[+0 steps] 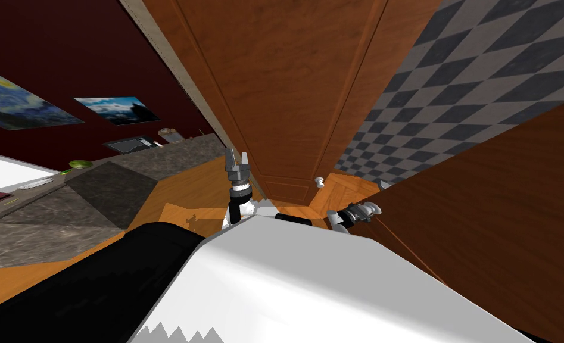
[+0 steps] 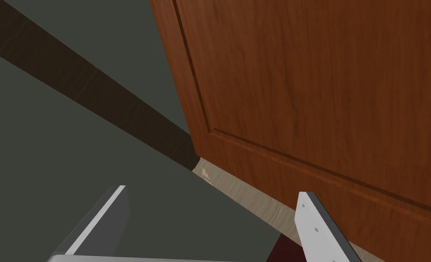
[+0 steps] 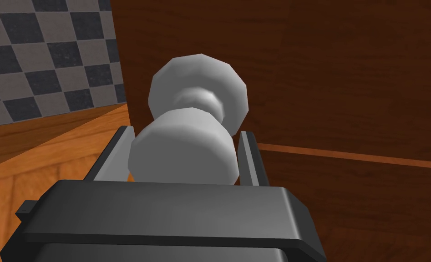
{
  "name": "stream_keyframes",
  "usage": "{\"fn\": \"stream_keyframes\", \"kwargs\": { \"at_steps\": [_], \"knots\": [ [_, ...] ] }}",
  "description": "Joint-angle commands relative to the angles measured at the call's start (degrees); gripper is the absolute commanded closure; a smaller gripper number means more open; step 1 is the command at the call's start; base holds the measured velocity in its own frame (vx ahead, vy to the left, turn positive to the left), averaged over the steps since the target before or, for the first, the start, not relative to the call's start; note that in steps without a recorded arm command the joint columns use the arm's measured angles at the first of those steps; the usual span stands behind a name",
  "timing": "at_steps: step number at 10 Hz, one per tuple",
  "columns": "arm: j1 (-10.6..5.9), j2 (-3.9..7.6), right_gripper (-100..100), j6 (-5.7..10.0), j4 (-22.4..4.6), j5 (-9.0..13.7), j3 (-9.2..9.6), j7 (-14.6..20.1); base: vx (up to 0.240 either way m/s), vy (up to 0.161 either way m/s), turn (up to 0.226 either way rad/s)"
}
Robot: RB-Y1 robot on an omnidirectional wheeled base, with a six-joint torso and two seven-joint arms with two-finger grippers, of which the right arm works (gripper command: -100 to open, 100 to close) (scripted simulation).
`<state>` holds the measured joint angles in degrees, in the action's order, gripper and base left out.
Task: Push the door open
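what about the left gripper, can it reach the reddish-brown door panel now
Probably yes, easily: the left gripper is open and raised close by the edge of the door panel, nothing between its fingers and the wood. The right gripper, clamped on a grey door knob, is off to the side.

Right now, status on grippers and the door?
Right gripper shut on the knob of the dark door. Left gripper open, by the lighter door. Nothing visibly blocking.
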<state>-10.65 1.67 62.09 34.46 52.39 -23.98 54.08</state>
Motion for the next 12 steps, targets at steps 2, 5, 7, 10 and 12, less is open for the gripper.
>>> {"fn": "stream_keyframes", "kwargs": {
  "at_steps": [2, 5, 7, 10, 12],
  "knots": [
    [0.76, 0.16, 100, 0.77, 1.27, -0.12, -2.04, -0.55, 0.007, -0.065, 0.047],
    [0.19, 0.12, 100, 1.52, 0.74, -0.53, -4.04, -0.67, 0.001, -0.039, 0.03],
    [-0.41, -0.03, 100, 2.29, 0.19, -0.96, -6.13, -0.8, 0.006, -0.076, 0.055],
    [-1.04, -0.29, 100, 3.08, -0.37, -1.4, -8.25, -0.94, 0.014, -0.072, 0.035],
    [-1.67, -0.66, 100, 3.86, -0.92, -1.83, -10.33, -1.07, 0.022, -0.073, 0.056]
  ]
}}
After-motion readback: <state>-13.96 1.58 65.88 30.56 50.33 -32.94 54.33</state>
